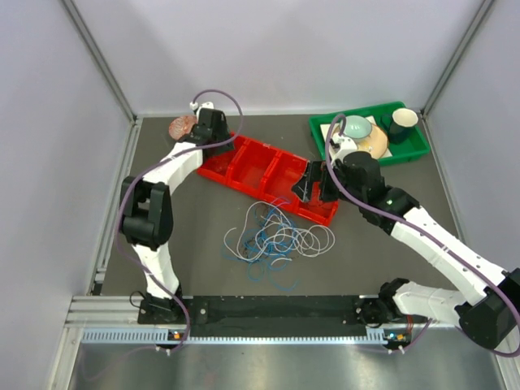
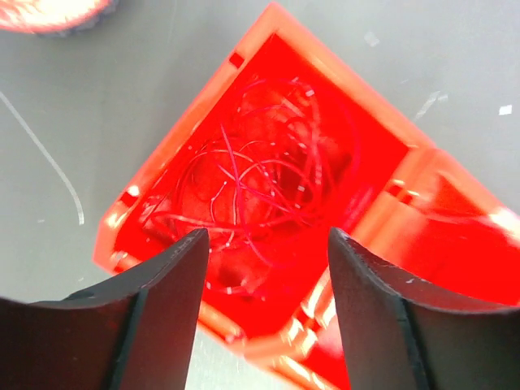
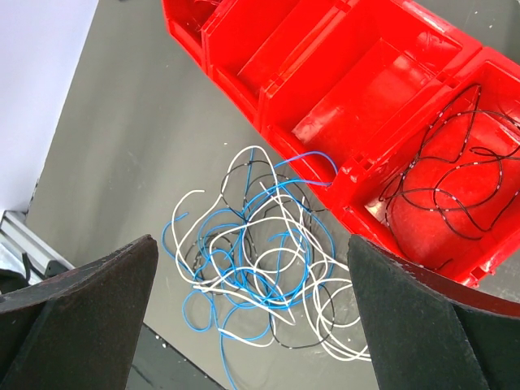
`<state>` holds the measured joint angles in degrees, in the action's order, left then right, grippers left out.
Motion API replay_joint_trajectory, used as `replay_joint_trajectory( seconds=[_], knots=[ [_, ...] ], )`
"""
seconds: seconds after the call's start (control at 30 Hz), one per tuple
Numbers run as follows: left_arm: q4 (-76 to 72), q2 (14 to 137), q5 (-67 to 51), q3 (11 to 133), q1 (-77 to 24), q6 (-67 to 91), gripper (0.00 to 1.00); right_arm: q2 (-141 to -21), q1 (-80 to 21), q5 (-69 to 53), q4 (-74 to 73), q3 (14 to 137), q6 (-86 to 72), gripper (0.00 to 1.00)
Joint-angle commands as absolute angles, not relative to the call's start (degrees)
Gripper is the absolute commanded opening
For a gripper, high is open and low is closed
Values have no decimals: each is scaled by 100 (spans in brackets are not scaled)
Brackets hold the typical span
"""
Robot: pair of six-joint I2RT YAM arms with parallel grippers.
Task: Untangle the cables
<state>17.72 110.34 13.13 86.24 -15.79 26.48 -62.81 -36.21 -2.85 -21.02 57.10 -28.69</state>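
Note:
A loose tangle of white, blue and black cables [image 1: 276,236] lies on the dark table in front of the red tray [image 1: 260,171]; it also shows in the right wrist view [image 3: 268,268]. Red wires [image 2: 260,187] lie bunched in the tray's left end compartment. Black wires [image 3: 455,187] lie in its right end compartment. My left gripper [image 1: 221,140] hangs open and empty over the red wires [image 2: 268,244]. My right gripper [image 1: 315,188] is wide open and empty above the tray's right end, with the tangle between its fingers in its own view [image 3: 252,252].
A green tray [image 1: 321,128] with bowls and a cup stands at the back right. A pinkish round object [image 1: 182,127] lies at the back left by the wall. The tray's middle compartments [image 3: 357,89] hold nothing. Enclosure walls close in the table.

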Motion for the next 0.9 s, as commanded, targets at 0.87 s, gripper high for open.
replay_joint_trajectory(
  seconds=[0.87],
  knots=[
    [2303,6679,-62,5151,-5159,2505,96,-4896,-3797,554,-3023,4395,-3295,99]
  ],
)
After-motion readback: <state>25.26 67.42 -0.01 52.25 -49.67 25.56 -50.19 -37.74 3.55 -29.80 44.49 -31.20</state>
